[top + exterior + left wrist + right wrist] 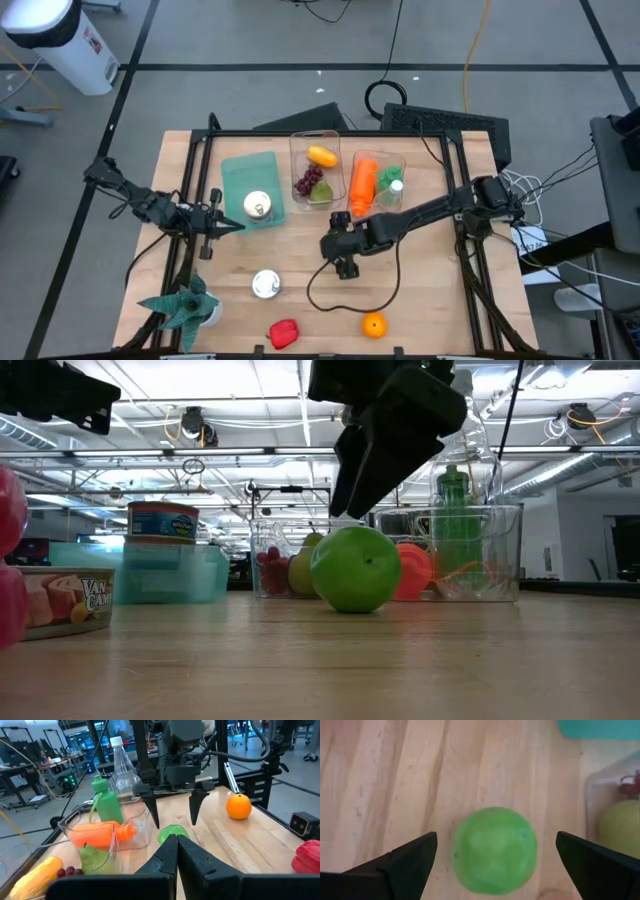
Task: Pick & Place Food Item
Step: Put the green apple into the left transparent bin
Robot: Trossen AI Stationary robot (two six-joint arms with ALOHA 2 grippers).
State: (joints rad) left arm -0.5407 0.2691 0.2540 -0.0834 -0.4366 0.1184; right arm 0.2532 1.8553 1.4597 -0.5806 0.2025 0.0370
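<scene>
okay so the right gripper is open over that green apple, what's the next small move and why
Probably lower the right gripper straight down, then close. Its fingers stand wide open on either side of the green apple, which sits on the bare table, and in the low view they hang above it, not yet around it. The left gripper waits shut.

i see a pale wooden bench [380, 775] with fine grain, matt. the green apple [495, 850] looks smooth with a soft sheen. clear glossy plastic bins [480, 555] sit right of centre; the can [60, 600] at left wears a paper label.
</scene>
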